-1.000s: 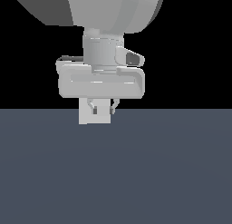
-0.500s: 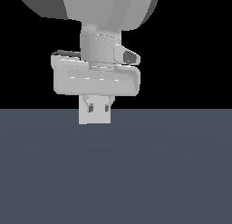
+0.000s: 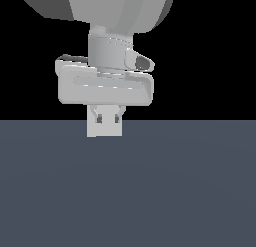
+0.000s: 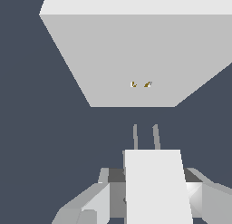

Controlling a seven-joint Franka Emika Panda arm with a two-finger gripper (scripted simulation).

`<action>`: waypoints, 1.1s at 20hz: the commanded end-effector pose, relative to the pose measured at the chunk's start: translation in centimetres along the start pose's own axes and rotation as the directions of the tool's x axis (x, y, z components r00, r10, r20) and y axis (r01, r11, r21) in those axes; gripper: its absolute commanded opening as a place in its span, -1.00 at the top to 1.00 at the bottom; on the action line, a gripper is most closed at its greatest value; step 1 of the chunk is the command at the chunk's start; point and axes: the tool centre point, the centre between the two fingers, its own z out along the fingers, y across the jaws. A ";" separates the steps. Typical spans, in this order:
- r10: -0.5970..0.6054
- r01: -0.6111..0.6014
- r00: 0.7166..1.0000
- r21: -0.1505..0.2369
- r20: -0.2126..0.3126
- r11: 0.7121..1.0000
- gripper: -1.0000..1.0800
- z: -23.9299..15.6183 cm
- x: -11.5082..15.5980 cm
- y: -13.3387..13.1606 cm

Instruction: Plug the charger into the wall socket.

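- In the wrist view we see the charger point(image 4: 158, 187) clamped between the fingers point(image 4: 90, 202) of the gripper point(image 4: 156, 198), one on each side of it.
- Its two thin prongs point(image 4: 145, 137) point straight at the wall socket point(image 4: 136, 55), in line with the two small yellowish holes point(image 4: 141, 84), with a gap of dark floor point(image 4: 45, 141) between prong tips and plate.
- In the exterior view the gripper point(image 3: 106, 122) hangs just above the floor point(image 3: 128, 191), the white socket block point(image 3: 105, 128) behind its fingers.
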 end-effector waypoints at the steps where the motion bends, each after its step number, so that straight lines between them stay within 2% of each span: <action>1: 0.000 0.000 1.000 0.000 0.000 1.000 1.00 0.0 0.1 0.0; 15: 0.000 0.000 1.000 0.000 0.000 1.000 1.00 1.5 4.0 0.0; 22: -0.001 0.001 1.000 0.000 0.000 1.000 1.00 1.8 4.7 0.0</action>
